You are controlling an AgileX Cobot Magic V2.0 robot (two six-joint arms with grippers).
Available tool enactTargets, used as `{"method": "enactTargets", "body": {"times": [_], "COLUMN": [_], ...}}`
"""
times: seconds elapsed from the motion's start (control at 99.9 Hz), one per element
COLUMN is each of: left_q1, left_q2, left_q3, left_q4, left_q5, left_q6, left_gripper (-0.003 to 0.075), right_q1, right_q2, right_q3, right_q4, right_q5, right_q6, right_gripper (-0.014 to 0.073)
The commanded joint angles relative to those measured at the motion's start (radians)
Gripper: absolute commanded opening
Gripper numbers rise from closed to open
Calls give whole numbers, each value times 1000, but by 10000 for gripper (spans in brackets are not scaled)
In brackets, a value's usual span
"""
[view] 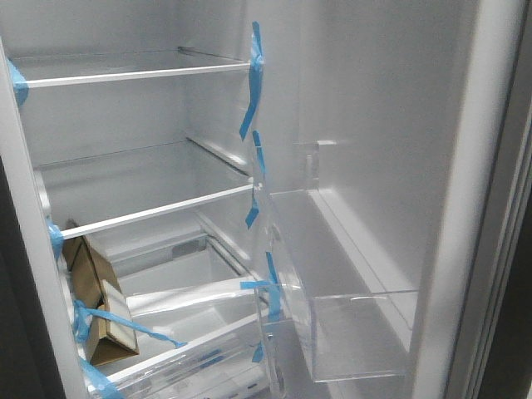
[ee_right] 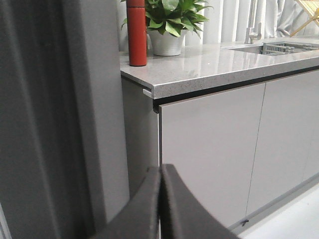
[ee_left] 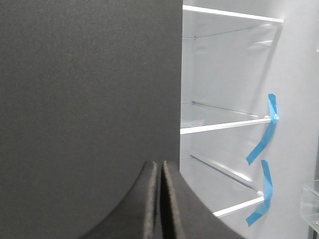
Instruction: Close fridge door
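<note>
Fridge door (view: 374, 166): stood wide open at the right of the front view, white inner lining facing the camera, one clear bin (view: 349, 324) fixed low on it, pale grey edge (view: 474, 199) running down its far right. Fridge interior: white glass shelves (view: 141, 76) with blue tape (view: 253, 75) at their ends; brown cardboard boxes (view: 96, 299) on a lower shelf at the left. Left claw (ee_left: 160, 199): fingers pressed together, holding nothing, close before a matte dark grey panel (ee_left: 84, 109), probably the other door's outer face, though the view was too tight to be sure. Right claw (ee_right: 160, 204): likewise drawn narrow and empty, beside a dark grey upright (ee_right: 55, 119), with light grey cabinet doors (ee_right: 214, 149) and a stone countertop (ee_right: 219, 62) beyond, bearing a red bottle (ee_right: 136, 32) and a potted plant (ee_right: 167, 25). No other bench was in view. Risks judged: a push landing on the clear bin could crack or unseat it; a claw left inside the closing gap could be pinched; a push too near the hinge side would barely swing the door. Open room appeared to lie along the door's free edge.
</note>
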State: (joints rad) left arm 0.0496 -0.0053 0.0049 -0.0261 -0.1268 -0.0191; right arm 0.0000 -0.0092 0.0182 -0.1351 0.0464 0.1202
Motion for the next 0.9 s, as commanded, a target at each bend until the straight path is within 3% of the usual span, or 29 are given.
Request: {"method": "enactTargets", "body": {"times": [0.0, 0.761, 0.891], "left_q1": [-6, -6, -6], "left_q2": [-20, -20, -20], "left_q3": [35, 35, 35], "left_q4": [-4, -4, -4], "left_q5": [-73, -73, -73], "left_q6": [-4, -4, -4], "left_gripper": [-20, -20, -20], "right_q1": [-7, -7, -7], "right_q2": [-21, -21, -18], "right_q3": [19, 19, -5], "right_q4": [-10, -10, 77], "right_q5": [-80, -80, -63], "right_q6": [-6, -6, -6], "right_gripper": [-46, -46, -46]}}
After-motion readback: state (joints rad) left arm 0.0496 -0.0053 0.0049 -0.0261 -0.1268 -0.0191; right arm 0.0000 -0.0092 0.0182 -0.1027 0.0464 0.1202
